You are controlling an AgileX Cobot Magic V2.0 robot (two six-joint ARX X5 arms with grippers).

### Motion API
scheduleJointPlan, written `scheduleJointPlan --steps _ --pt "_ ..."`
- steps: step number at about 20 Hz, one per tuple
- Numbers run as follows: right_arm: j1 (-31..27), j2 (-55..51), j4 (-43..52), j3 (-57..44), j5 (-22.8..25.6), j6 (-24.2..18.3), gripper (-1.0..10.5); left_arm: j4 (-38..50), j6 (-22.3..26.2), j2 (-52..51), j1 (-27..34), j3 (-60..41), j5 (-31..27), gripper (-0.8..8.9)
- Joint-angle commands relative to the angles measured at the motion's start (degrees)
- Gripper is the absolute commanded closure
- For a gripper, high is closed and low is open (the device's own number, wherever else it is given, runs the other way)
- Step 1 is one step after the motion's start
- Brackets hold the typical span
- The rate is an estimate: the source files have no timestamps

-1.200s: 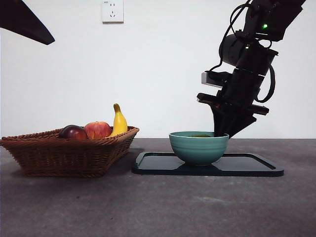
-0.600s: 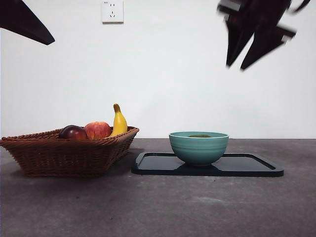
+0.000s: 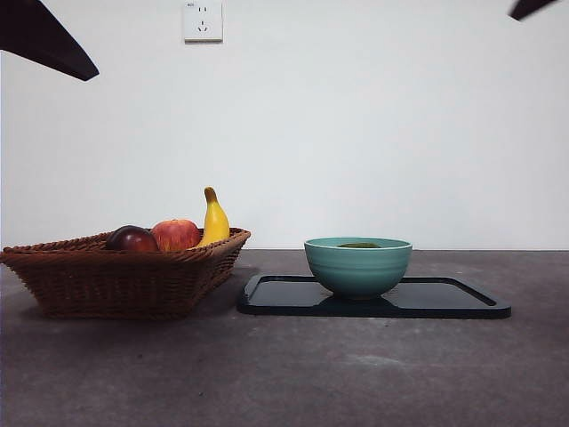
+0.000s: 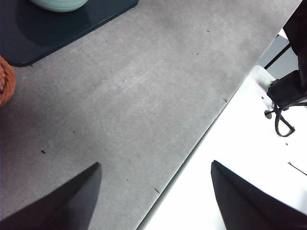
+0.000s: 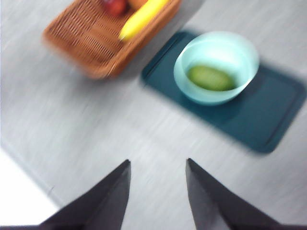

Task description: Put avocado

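Avocado (image 5: 210, 77) lies in the bowl (image 5: 217, 67), well clear of the right fingers (image 5: 157, 191), spread and empty; placing looks done. Left fingers (image 4: 156, 199) wait spread.

From my remote station I read the bench (image 3: 284, 374) as a matt grey surface with a fine, slightly rough grain and faint scuff marks, and the basket (image 3: 124, 280) as woven brown wicker with a coarse, ribbed texture. The bowl (image 3: 358, 267) looks like glazed teal ceramic with a soft sheen and shallow horizontal ridges, seated on a tray (image 3: 444, 298) of dark, smooth, semi-gloss plastic that mirrors the bowl faintly. I see the avocado (image 5: 211, 77) as dull green and smooth-skinned, the apple (image 3: 176, 234) and banana (image 3: 213, 220) as smooth with a waxy shine, and the left gripper (image 4: 153, 201) and right gripper (image 5: 158, 196) as matt black, plastic-looking jaws.
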Motion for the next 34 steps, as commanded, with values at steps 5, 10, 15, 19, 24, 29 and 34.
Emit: scheduleJointPlan --steps 5,10,15,19,24,29,34 --pt "3.1 -8.2 0.9 -8.7 -3.3 2.4 7.6 0.5 1.1 0.3 -0.5 0.7 0.3 4.43" --pt "3.1 -8.4 1.0 -8.7 -3.2 2.3 7.6 0.5 1.1 0.3 -0.5 0.6 0.3 4.43" --pt "3.1 -8.4 1.0 -8.7 -3.2 2.3 7.9 0.5 1.1 0.3 -0.5 0.7 0.3 5.88" --pt "3.1 -8.4 1.0 -8.7 -3.1 2.2 9.4 0.5 1.1 0.3 -0.5 0.6 0.3 8.05" --pt "3.1 -8.4 2.5 -8.7 -3.1 2.4 9.4 0.4 1.1 0.3 -0.5 0.6 0.3 8.05" --pt "3.1 -8.4 3.0 -8.7 -3.1 2.3 9.4 0.4 1.1 0.3 -0.5 0.7 0.3 8.05" --pt "3.1 -8.4 3.0 -8.7 -3.1 2.3 9.4 0.6 1.1 0.0 -0.5 0.7 0.3 8.05"
